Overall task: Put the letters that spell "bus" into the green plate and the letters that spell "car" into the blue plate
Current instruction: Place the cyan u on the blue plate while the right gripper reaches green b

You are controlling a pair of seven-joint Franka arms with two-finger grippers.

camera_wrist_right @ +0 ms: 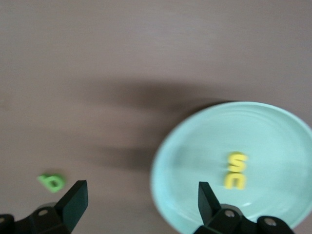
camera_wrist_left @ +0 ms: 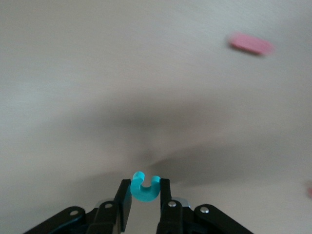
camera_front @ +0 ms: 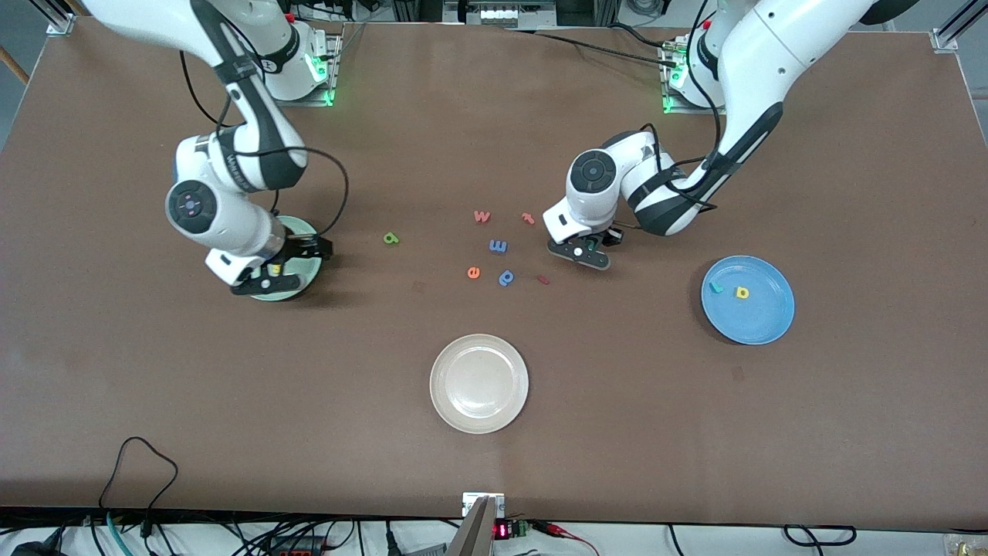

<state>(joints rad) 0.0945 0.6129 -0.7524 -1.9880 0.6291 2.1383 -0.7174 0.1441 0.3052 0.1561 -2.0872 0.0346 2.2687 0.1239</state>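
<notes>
My left gripper (camera_wrist_left: 145, 191) is shut on a teal c (camera_wrist_left: 145, 187), held over the table beside the loose letters, where the gripper (camera_front: 593, 247) shows in the front view. The blue plate (camera_front: 760, 316) holds a teal r (camera_front: 716, 287) and a yellow a (camera_front: 742, 293). My right gripper (camera_wrist_right: 140, 190) stands open and empty over the rim of the green plate (camera_wrist_right: 273, 131). In that plate lie a yellow s (camera_wrist_right: 238, 161) and a yellow u (camera_wrist_right: 234, 181). A green b (camera_wrist_right: 52, 181) lies on the table beside the plate, also visible as the green b (camera_front: 391, 239) in the front view.
Loose letters lie mid-table: an orange w (camera_front: 482, 216), a red t (camera_front: 528, 218), a blue m (camera_front: 498, 246), an orange e (camera_front: 473, 272), a blue p (camera_front: 506, 277) and a small red piece (camera_front: 543, 279). A white plate (camera_front: 478, 417) sits nearer the front camera.
</notes>
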